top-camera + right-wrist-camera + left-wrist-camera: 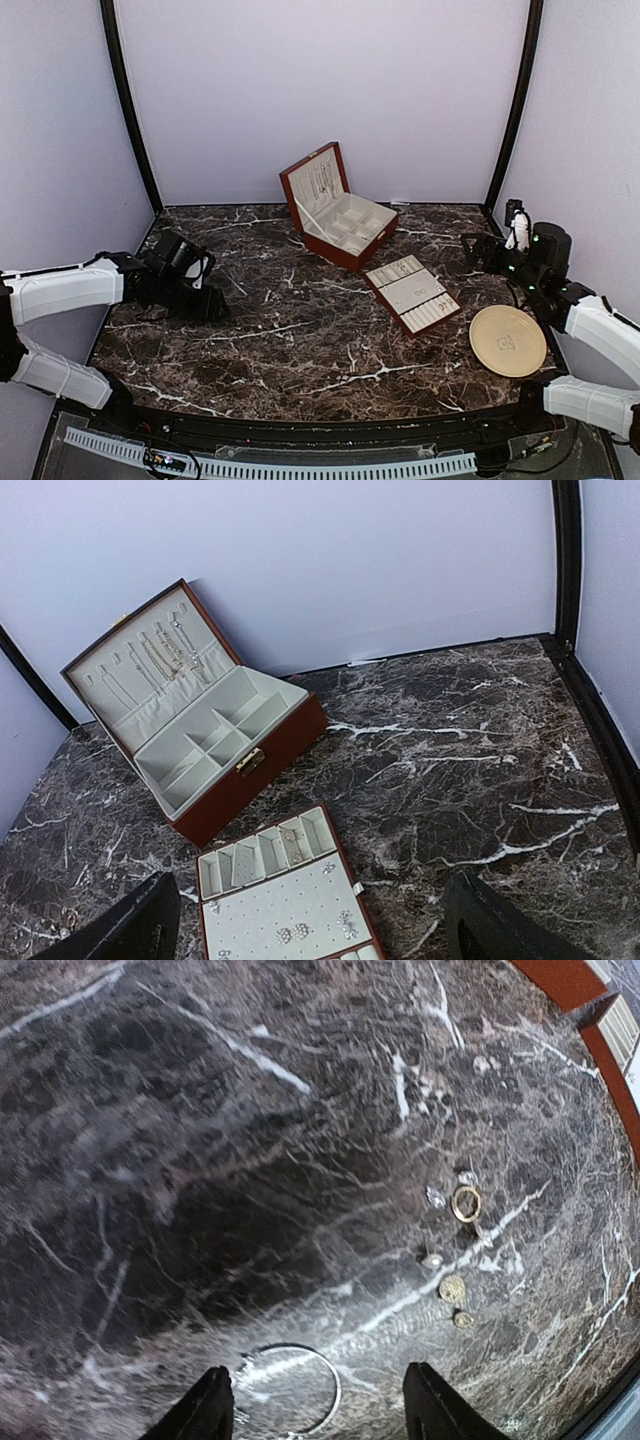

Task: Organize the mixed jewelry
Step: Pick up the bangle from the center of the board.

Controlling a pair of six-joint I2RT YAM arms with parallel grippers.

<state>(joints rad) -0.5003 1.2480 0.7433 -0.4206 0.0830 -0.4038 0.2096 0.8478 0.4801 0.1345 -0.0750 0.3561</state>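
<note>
Since the top external view comes first, we enter from it a marble table (300,350) bearing a red-brown jewelry box (345,225) with its lid raised, a lift-out tray (412,293) set flat just beside it, and a beige plate (508,340) at the right. Box and tray both lie exposed, which we judge is so that pieces can be lowered in from above. The left gripper (205,298) sits low over the marble at the left. The right gripper (478,250) is held up near the right edge, apart from the box. The small pieces cannot be made out here.

Left wrist view. Item: mixed jewelry (452,1287), comprising a gold ring (466,1203), pale studs (436,1197) and small discs, scattered loose on bare marble, well apart from the box. Item: a thin wire hoop (290,1347), flat on the table between the fingers (205,1410). The jaws stand apart, released, gripping nothing. We judge they straddle the hoop so as to pinch it.

Right wrist view. Jaws spread wide, nothing between them. Item: chains (165,655) hung in the lid. Item: earrings (293,932) seated in the tray.
</note>
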